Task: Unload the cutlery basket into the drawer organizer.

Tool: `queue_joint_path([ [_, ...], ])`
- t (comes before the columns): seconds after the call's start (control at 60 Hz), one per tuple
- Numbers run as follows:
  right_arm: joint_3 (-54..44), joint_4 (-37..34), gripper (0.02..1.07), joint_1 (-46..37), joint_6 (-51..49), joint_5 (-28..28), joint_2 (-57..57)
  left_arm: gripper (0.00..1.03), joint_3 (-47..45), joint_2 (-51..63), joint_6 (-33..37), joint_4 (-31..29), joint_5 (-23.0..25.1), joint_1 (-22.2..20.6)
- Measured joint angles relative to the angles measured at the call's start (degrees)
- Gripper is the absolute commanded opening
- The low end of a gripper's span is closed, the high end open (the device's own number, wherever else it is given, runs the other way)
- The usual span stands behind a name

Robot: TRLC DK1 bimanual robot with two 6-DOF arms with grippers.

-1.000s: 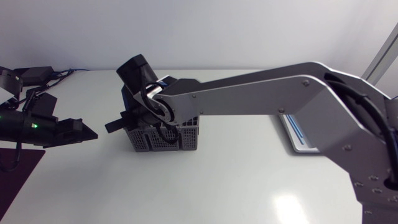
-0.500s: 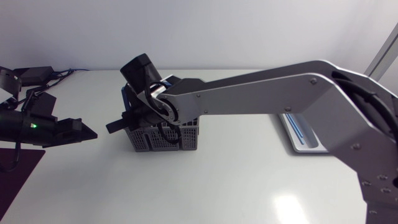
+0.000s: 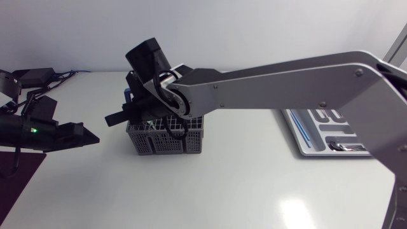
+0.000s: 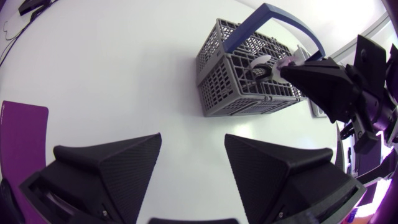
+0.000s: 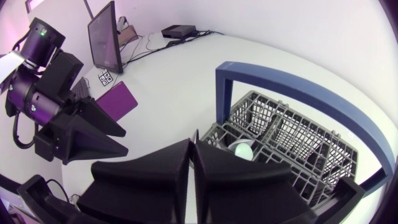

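Right gripper [image 5: 194, 163]: our 2 black wedge fingers are closed to a hairline slit, tips just above the near rim of the grey plastic lattice cutlery basket [image 3: 152, 144]. A pale rounded glossy piece [image 5: 241, 150], like a spoon bowl, sits just beside the tips, over the basket's near compartment. We cannot tell whether it is clamped. The left wrist view shows a pale sliver at those same tips.

Left gripper [image 4: 193, 163]: textured matte wedge fingers wide apart, holding nothing, touching nothing. It hangs over the white table [image 3: 222, 184], well apart from the basket, on the side away from the organizer.

Basket: upright box with open-grid walls, inner dividers and a blue flat-band arch handle [image 5: 292, 87] standing up over it. No other utensil shapes show in the compartments.

Grey shallow tray drawer organizer [image 3: 299, 141]: well apart from the basket, on our right arm's side. It has long slots; 1 holds a blue strip-like item [image 3: 304, 130], another a dark metal piece [image 3: 346, 147].

A purple flat mat [image 4: 18, 143] lies beyond the left gripper, away from the basket.
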Motion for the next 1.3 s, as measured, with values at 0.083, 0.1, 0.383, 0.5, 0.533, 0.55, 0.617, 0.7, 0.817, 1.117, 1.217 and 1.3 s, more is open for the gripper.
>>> queue_joint_path([
  [0.083,-0.3,0.0,0.09,0.0,0.0,-0.9,-1.0,0.72,0.0,0.0,0.0,0.0,0.0,0.0],
  [0.1,-0.3,0.0,0.09,0.0,0.0,-1.1,-1.2,0.72,0.0,0.0,0.0,0.0,0.0,0.0],
  [0.383,-0.9,0.2,0.09,0.0,0.0,-2.9,-4.4,0.72,0.0,-0.7,0.0,0.0,0.0,0.0],
  [0.5,-1.5,0.2,0.09,-0.2,0.0,-3.9,-6.4,0.72,-0.1,-1.0,0.0,0.0,0.0,-0.4],
  [0.533,-1.6,0.2,0.09,-0.3,0.0,-4.1,-7.0,0.72,-0.2,-1.1,0.0,0.0,0.0,-0.6],
  [0.55,-1.6,0.2,0.09,-0.4,0.0,-4.2,-7.4,0.72,-0.2,-1.2,0.0,0.0,0.0,-0.8],
  [0.617,-1.7,0.2,0.09,-0.9,0.0,-4.5,-8.8,0.72,-0.2,-1.5,-0.1,0.0,0.0,-1.5],
  [0.7,-1.7,-0.5,0.09,-1.8,0.0,-5.0,-11.1,0.72,-0.2,-2.1,-0.8,0.0,0.0,-2.5],
  [0.817,-1.7,-2.1,0.09,-3.6,-0.3,-6.1,-14.8,0.72,-0.2,-2.6,-3.1,0.0,0.0,-3.8],
  [1.117,-3.0,-9.2,0.09,-7.3,-3.3,-8.2,-21.6,0.72,1.6,-2.8,-14.7,0.2,-0.1,-9.4],
  [1.217,-4.5,-11.7,0.09,-7.9,-4.6,-8.4,-23.9,0.72,3.3,-2.7,-20.7,0.1,-2.5,-12.3],
  [1.3,-6.3,-13.6,0.09,-9.0,-5.4,-8.5,-26.2,0.72,4.9,-2.5,-25.4,0.0,-4.6,-15.2],
])
